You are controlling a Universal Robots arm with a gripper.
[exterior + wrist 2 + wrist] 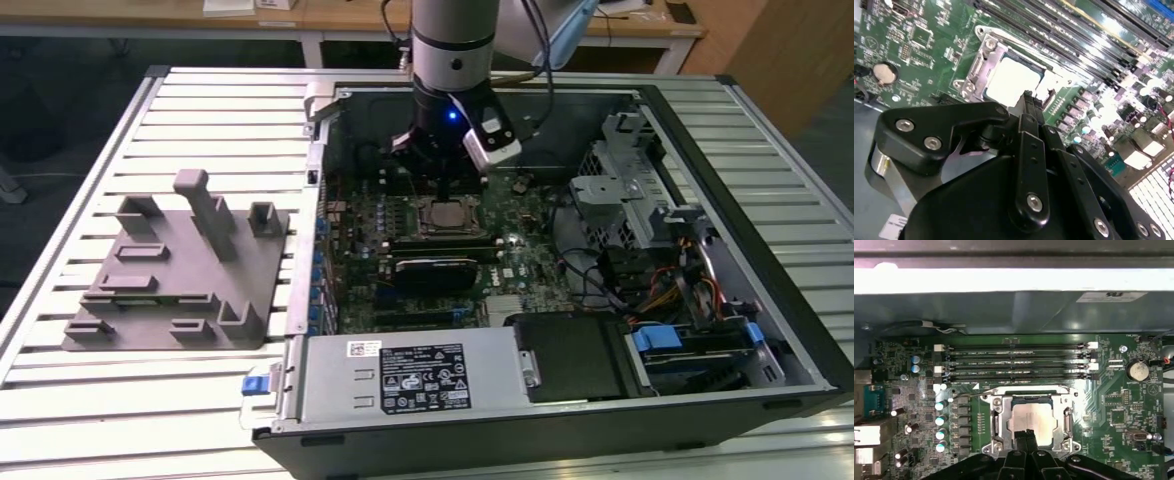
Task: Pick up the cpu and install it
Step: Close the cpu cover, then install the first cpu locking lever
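The cpu (pixel 1035 416) is a pale silver square lying flat inside the metal socket frame (pixel 996 416) on the green motherboard; in the second wrist view the cpu (pixel 1010 80) sits in that frame (pixel 974 70) too. My gripper (pixel 1026 434) hangs just above the cpu's near edge, its black fingers pressed together with nothing between them. The second wrist view shows the gripper (pixel 1027 98) with its tips over the edge of the chip. In the exterior view the gripper (pixel 447 187) stands over the cpu (pixel 446 213) inside the open computer case.
Long black memory sticks (pixel 1014 361) lie beside the socket, and a coin battery (pixel 1138 370) sits further along. The grey plastic fixture (pixel 174 270) stands on the slatted table at the exterior view's left. A power supply (pixel 400 375), cables and a drive cage (pixel 627 160) crowd the case.
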